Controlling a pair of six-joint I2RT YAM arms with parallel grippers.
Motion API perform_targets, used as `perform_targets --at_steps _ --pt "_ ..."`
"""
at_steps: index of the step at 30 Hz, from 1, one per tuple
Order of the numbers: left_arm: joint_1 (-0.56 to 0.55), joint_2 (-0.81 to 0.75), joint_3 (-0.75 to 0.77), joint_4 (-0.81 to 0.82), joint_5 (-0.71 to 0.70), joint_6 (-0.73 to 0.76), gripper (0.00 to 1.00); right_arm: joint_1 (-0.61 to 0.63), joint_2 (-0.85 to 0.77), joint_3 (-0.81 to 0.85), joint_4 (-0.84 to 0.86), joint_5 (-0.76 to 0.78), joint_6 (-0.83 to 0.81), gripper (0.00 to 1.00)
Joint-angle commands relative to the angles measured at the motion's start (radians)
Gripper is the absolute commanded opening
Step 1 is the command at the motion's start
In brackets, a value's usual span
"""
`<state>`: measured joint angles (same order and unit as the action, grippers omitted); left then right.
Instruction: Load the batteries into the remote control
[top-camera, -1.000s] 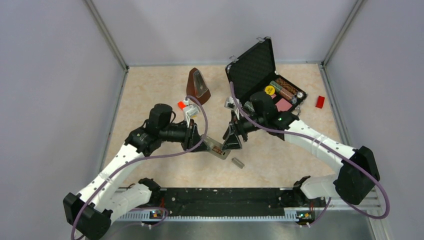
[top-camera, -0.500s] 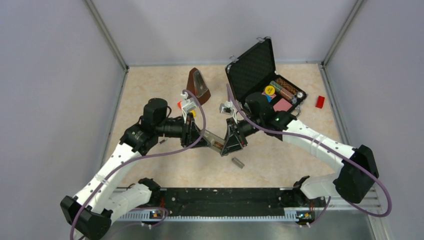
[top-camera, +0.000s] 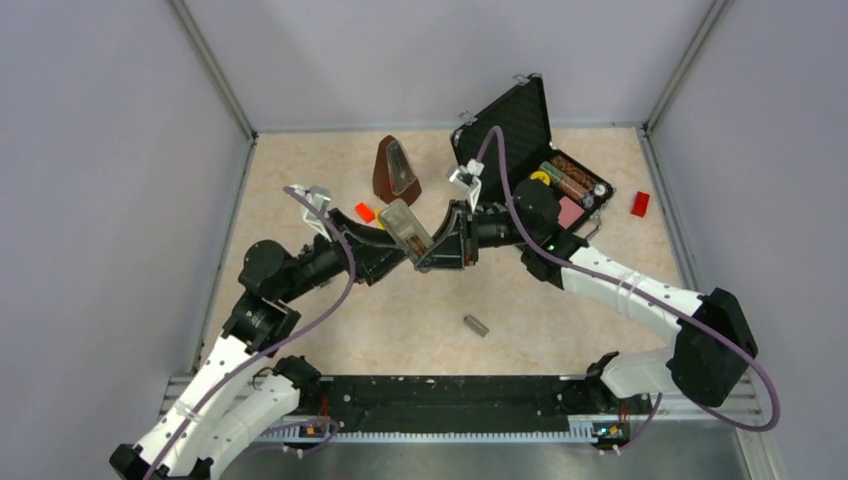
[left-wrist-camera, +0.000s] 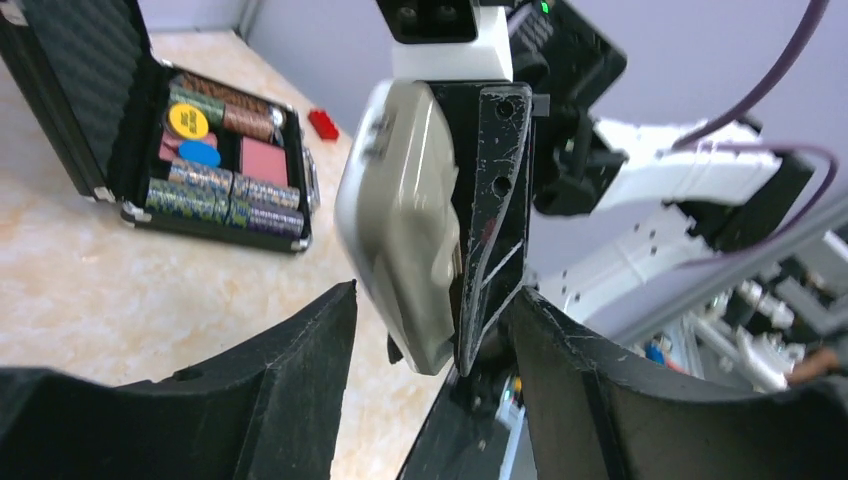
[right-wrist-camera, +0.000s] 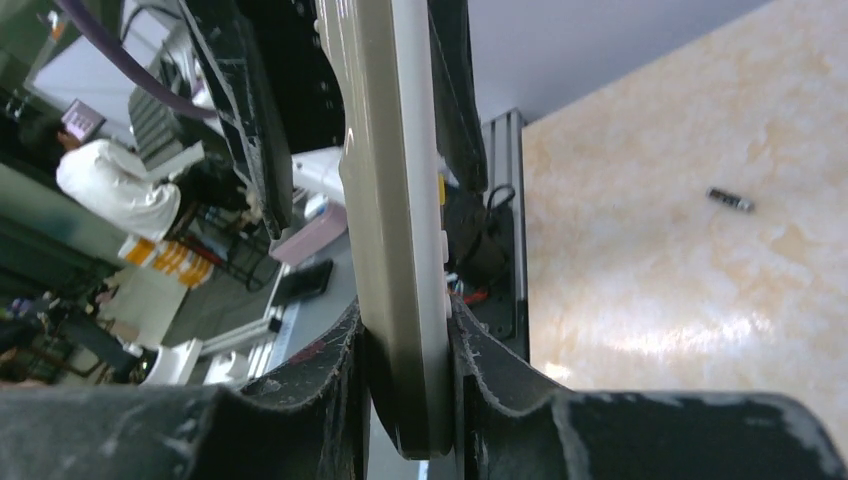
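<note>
Your right hand (right-wrist-camera: 405, 320) alone pinches one end of the remote control (top-camera: 403, 225), held high above the bench (top-camera: 560, 320), with your left hand (left-wrist-camera: 432, 300) spread either side, so a twist could drop it.

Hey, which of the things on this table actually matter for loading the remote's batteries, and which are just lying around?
For the job:
remote control, clamped in the right gripper
small dark battery lying on the table

Lying about:
brown pyramid
open black case
red block beside the case
red block beside the pyramid
small grey piece, perhaps the remote's cover
</note>
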<state>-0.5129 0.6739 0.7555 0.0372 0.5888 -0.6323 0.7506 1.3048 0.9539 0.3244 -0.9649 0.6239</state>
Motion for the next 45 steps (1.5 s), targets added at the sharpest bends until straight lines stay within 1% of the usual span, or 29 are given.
perform_targets --at_steps 1,6,10,13,17,19,22,24,26,28,31,35,36,38,40,41,42,43,44,45 --pt "-0.004 -0.027 -0.075 0.309 -0.186 -0.2 0.64 0.002 0.048 -0.01 0.429 0.066 0.276 0.1" --pt "-0.004 0.019 -0.086 0.391 -0.209 -0.232 0.66 0.012 0.107 -0.015 0.608 0.056 0.435 0.11" --pt "-0.004 0.04 -0.09 0.432 -0.245 -0.248 0.71 0.023 0.137 -0.025 0.675 0.057 0.482 0.11" --pt "-0.004 0.046 -0.084 0.397 -0.299 -0.237 0.72 0.026 0.146 -0.026 0.685 0.051 0.488 0.11" --pt "-0.004 0.049 -0.081 0.36 -0.368 -0.239 0.71 0.027 0.155 -0.02 0.683 0.039 0.488 0.11" --pt "-0.004 0.045 -0.086 0.361 -0.392 -0.233 0.68 0.028 0.163 -0.02 0.682 0.036 0.49 0.11" --pt "-0.004 0.053 -0.075 0.356 -0.395 -0.214 0.68 0.027 0.174 -0.017 0.68 0.029 0.495 0.11" --pt "-0.004 0.065 -0.061 0.342 -0.381 -0.19 0.71 0.027 0.185 -0.005 0.671 0.015 0.496 0.11" --pt "-0.003 0.083 -0.035 0.308 -0.365 -0.158 0.73 0.028 0.195 0.004 0.659 0.005 0.496 0.11" --pt "-0.003 0.097 -0.001 0.26 -0.351 -0.129 0.72 0.027 0.202 0.01 0.65 -0.004 0.495 0.11" --pt "-0.003 0.119 0.032 0.211 -0.327 -0.11 0.65 0.027 0.206 0.012 0.636 -0.013 0.494 0.11" --pt "-0.001 0.119 0.04 0.188 -0.333 -0.107 0.48 0.026 0.212 0.012 0.612 -0.023 0.489 0.11" --pt "0.0 0.116 0.04 0.184 -0.338 -0.105 0.42 0.024 0.211 0.012 0.607 -0.023 0.49 0.11" --pt "0.003 0.109 0.04 0.172 -0.345 -0.1 0.38 0.023 0.214 0.011 0.599 -0.028 0.49 0.11" --pt "0.006 0.106 0.04 0.163 -0.34 -0.095 0.25 0.021 0.214 0.011 0.592 -0.029 0.49 0.11" --pt "0.006 0.108 0.042 0.16 -0.332 -0.095 0.16 0.021 0.214 0.009 0.589 -0.027 0.49 0.11" --pt "0.006 0.11 0.044 0.159 -0.321 -0.094 0.05 0.021 0.213 0.009 0.584 -0.026 0.489 0.12" --pt "0.005 0.113 0.045 0.157 -0.312 -0.096 0.0 0.021 0.214 0.009 0.582 -0.022 0.49 0.15" --pt "0.006 0.115 0.043 0.155 -0.307 -0.096 0.0 0.021 0.213 0.011 0.573 -0.018 0.486 0.21" --pt "0.006 0.113 0.042 0.155 -0.31 -0.096 0.0 0.021 0.211 0.011 0.556 -0.008 0.476 0.31"
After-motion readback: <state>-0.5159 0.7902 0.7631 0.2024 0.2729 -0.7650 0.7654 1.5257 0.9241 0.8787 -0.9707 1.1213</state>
